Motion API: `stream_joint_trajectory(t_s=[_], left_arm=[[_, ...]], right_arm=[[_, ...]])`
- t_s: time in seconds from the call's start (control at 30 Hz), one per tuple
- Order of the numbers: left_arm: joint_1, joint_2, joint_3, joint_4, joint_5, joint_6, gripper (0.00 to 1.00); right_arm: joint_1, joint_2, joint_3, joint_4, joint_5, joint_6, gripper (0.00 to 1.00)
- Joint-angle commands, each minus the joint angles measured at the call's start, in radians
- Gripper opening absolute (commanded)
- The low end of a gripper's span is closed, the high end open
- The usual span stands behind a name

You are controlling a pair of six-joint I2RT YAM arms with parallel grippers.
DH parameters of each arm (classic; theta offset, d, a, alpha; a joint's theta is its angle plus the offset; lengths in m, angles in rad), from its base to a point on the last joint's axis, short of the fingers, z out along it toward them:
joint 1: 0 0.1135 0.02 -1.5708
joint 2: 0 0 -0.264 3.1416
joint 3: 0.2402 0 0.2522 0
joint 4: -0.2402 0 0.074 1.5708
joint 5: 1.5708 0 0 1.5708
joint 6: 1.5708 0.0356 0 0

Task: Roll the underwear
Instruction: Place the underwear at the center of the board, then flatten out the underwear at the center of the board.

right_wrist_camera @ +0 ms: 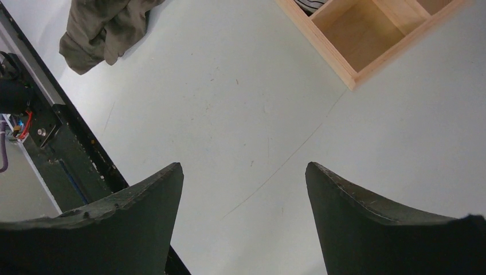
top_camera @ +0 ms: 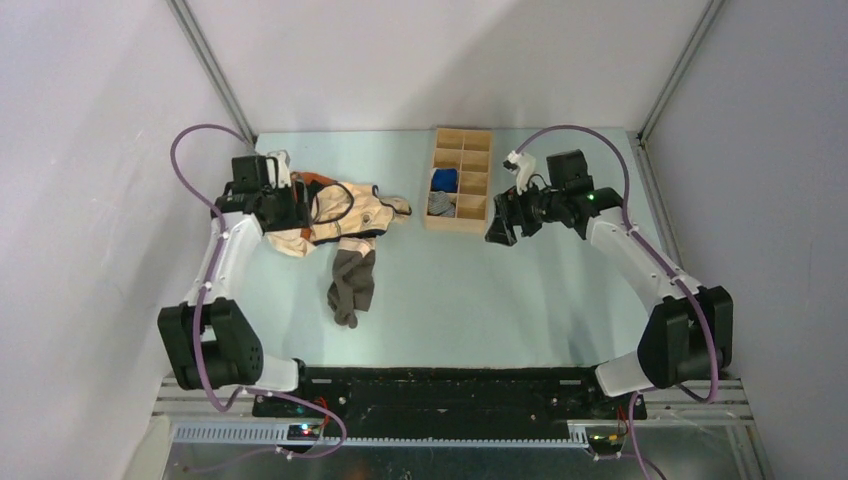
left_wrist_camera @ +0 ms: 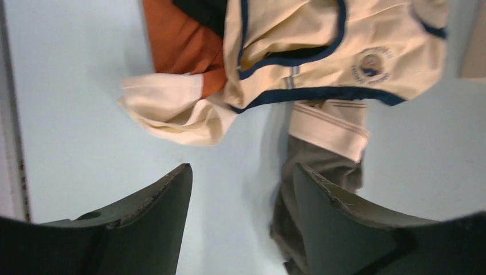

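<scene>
From above, the underwear lies crumpled on the surface, at 6 o'clock of the cream-and-orange garment and touching it. The left gripper hovers at that garment's 9 o'clock side. The right gripper sits at 3 o'clock of the wooden tray.

The left wrist view shows its jaws wide and empty, with the underwear's pale waistband meeting the garment's hem.

The right wrist view shows its jaws wide and empty above bare surface, with the underwear at 11 o'clock.

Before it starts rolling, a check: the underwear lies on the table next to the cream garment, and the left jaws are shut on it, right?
Wrong on the jaws. The underwear does lie on the table next to the cream garment, but the left jaws are open, holding nothing, as the left wrist view shows.
</scene>
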Motion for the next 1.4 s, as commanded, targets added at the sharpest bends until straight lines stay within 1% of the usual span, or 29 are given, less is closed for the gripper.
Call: stream_joint_trajectory(t_s=[0.0, 0.03, 0.1, 0.13, 0.17, 0.2, 0.23, 0.27, 0.3, 0.33, 0.47, 0.57, 0.77, 0.83, 0.9, 0.93, 0.97, 1.0, 1.03, 1.07, 1.1, 1.13, 1.17, 1.2, 1.23, 1.27, 1.3, 1.33, 1.37], left_arm=[[-0.022, -0.063, -0.028, 0.082, 0.079, -0.158, 0.72], [-0.027, -0.062, -0.037, 0.096, 0.151, -0.161, 0.74], [-0.07, -0.058, -0.059, 0.131, 0.22, -0.162, 0.76], [-0.088, -0.051, -0.062, 0.141, 0.227, -0.15, 0.77], [-0.15, -0.045, -0.057, 0.148, 0.204, -0.137, 0.77], [-0.181, -0.022, -0.04, 0.147, 0.142, -0.099, 0.77], [-0.249, -0.007, -0.027, 0.141, 0.096, -0.078, 0.77], [-0.278, 0.03, 0.001, 0.136, -0.011, -0.045, 0.77], [-0.334, 0.057, 0.019, 0.121, -0.059, -0.024, 0.76], [-0.357, 0.118, 0.058, 0.111, -0.143, -0.004, 0.75], [-0.446, 0.3, 0.165, 0.021, -0.278, 0.031, 0.71], [-0.458, 0.398, 0.192, -0.031, -0.306, 0.03, 0.7], [-0.469, 0.461, 0.207, -0.073, -0.311, 0.048, 0.68], [-0.472, 0.476, 0.21, -0.085, -0.305, 0.049, 0.64], [-0.473, 0.482, 0.21, -0.091, -0.293, 0.05, 0.5], [-0.475, 0.48, 0.214, -0.095, -0.292, 0.051, 0.46], [-0.476, 0.469, 0.221, -0.098, -0.284, 0.053, 0.38], [-0.476, 0.449, 0.228, -0.106, -0.274, 0.055, 0.35], [-0.476, 0.435, 0.239, -0.113, -0.248, 0.061, 0.25], [-0.476, 0.406, 0.245, -0.116, -0.23, 0.069, 0.2], [-0.476, 0.389, 0.256, -0.118, -0.166, 0.076, 0.1], [-0.476, 0.354, 0.261, -0.117, -0.082, 0.091, 0.07], [-0.476, 0.335, 0.268, -0.11, -0.036, 0.097, 0.02], [-0.477, 0.297, 0.269, -0.103, 0.078, 0.109, 0.01], [-0.477, 0.278, 0.269, -0.086, 0.143, 0.121, 0.0], [-0.478, 0.24, 0.267, -0.079, 0.292, 0.16, 0.0], [-0.478, 0.224, 0.262, -0.073, 0.367, 0.182, 0.0], [-0.479, 0.189, 0.259, -0.072, 0.481, 0.216, 0.0], [-0.479, 0.176, 0.258, -0.079, 0.533, 0.226, 0.0]], right_arm=[[0.045, 0.029, 0.038, 0.058, 0.017, 0.011, 0.83], [0.051, 0.039, 0.038, 0.064, 0.022, 0.017, 0.82], [0.067, 0.052, 0.038, 0.08, 0.024, 0.037, 0.82], [0.073, 0.063, 0.038, 0.09, 0.024, 0.048, 0.82], [0.073, 0.07, 0.04, 0.094, 0.022, 0.07, 0.82], [0.076, 0.082, 0.041, 0.098, 0.02, 0.081, 0.81], [0.076, 0.088, 0.045, 0.099, 0.017, 0.099, 0.81], [0.076, 0.098, 0.047, 0.099, 0.016, 0.105, 0.81], [0.076, 0.102, 0.051, 0.099, 0.017, 0.111, 0.81], [0.076, 0.108, 0.054, 0.097, 0.02, 0.112, 0.81], [0.073, 0.105, 0.06, 0.098, 0.051, 0.11, 0.8], [0.06, 0.095, 0.059, 0.098, 0.061, 0.114, 0.8], [0.037, 0.088, 0.051, 0.1, 0.067, 0.127, 0.8], [0.034, 0.092, 0.048, 0.1, 0.067, 0.132, 0.8], [0.033, 0.097, 0.048, 0.101, 0.065, 0.136, 0.79], [0.033, 0.098, 0.047, 0.103, 0.063, 0.141, 0.79], [0.033, 0.098, 0.047, 0.104, 0.062, 0.143, 0.79], [0.034, 0.099, 0.048, 0.104, 0.061, 0.145, 0.79], [0.034, 0.098, 0.047, 0.103, 0.061, 0.146, 0.79], [0.034, 0.098, 0.047, 0.102, 0.061, 0.146, 0.79], [0.034, 0.099, 0.045, 0.103, 0.063, 0.147, 0.79], [0.034, 0.096, 0.042, 0.108, 0.064, 0.149, 0.78], [0.033, 0.095, 0.035, 0.111, 0.066, 0.151, 0.78], [0.033, 0.092, 0.032, 0.116, 0.066, 0.152, 0.78], [0.033, 0.089, 0.023, 0.12, 0.066, 0.152, 0.78], [0.034, 0.084, 0.017, 0.127, 0.066, 0.153, 0.78], [0.034, 0.083, 0.007, 0.129, 0.07, 0.154, 0.78], [0.032, 0.08, 0.002, 0.133, 0.072, 0.155, 0.77], [0.032, 0.078, -0.004, 0.132, 0.071, 0.154, 0.77]])
